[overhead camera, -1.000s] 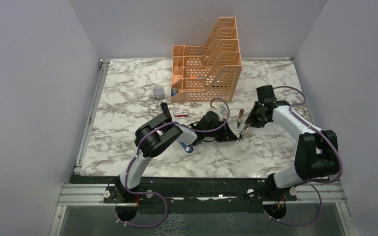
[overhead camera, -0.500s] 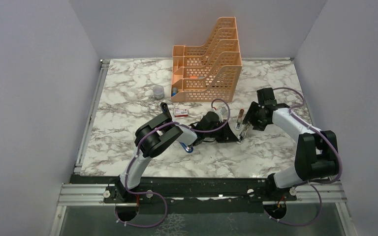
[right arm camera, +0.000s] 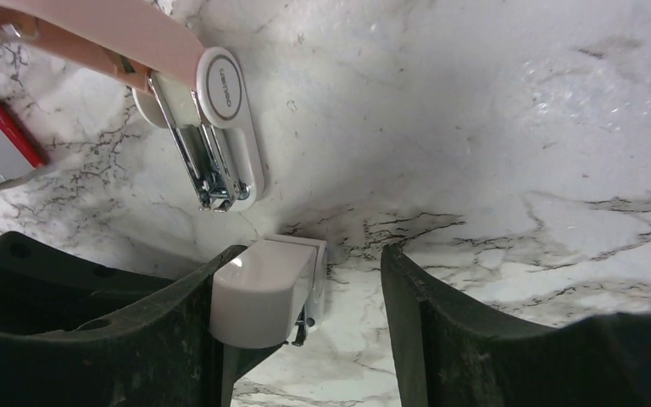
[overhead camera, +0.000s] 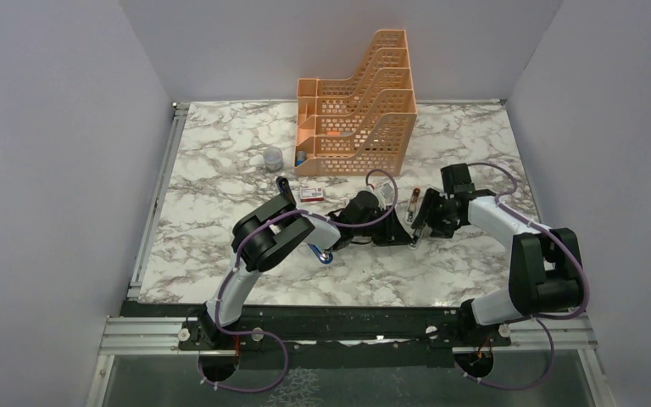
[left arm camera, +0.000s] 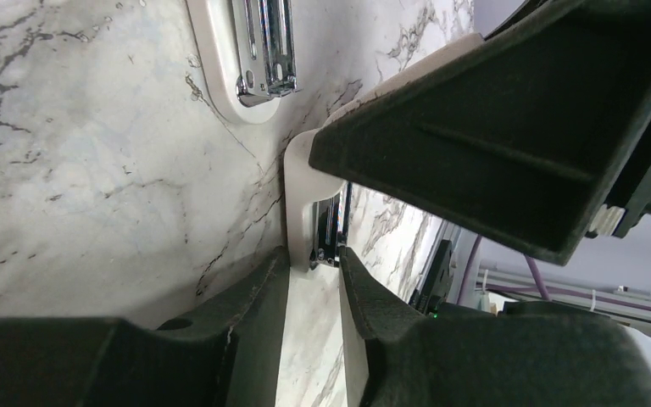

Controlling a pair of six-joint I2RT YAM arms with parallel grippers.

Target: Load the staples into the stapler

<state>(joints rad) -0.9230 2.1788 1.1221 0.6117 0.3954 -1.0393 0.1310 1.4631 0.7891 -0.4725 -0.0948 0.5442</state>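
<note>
Nearly tip to tip, the two claws meet low over the middle of the marble surface [overhead camera: 220, 170]. The left arm [overhead camera: 258, 242] rises from its base to a raised elbow. Its forearm then stretches rightward, close above the surface, with the wrist tipped down. The right arm [overhead camera: 542, 267] is folded sharply at its elbow and reaches back toward the centre, its wrist bent so that the claw points left and down.

The left claw [left arm camera: 314, 253] has its fingers close on either side of the end of a pale oblong piece [right arm camera: 263, 292] that lies on the surface. I cannot tell whether they press on it. The right claw [right arm camera: 309, 254] stands with its jaws apart around the same piece. One finger [right arm camera: 136, 339] touches the piece, and bare marble shows between it and the other finger.

Just beyond the piece lies a pink-armed tool [right arm camera: 229, 93] with a chrome channel, touching neither claw.

Another tool [overhead camera: 322, 254] lies on the surface under the left forearm, with only its blue end showing, well apart from both claws. The red-and-white box of staples [overhead camera: 309, 193] sits just behind the left forearm, in front of an orange file rack [overhead camera: 360, 110]. A small clear cup [overhead camera: 272, 158] stands to the left of the rack.
</note>
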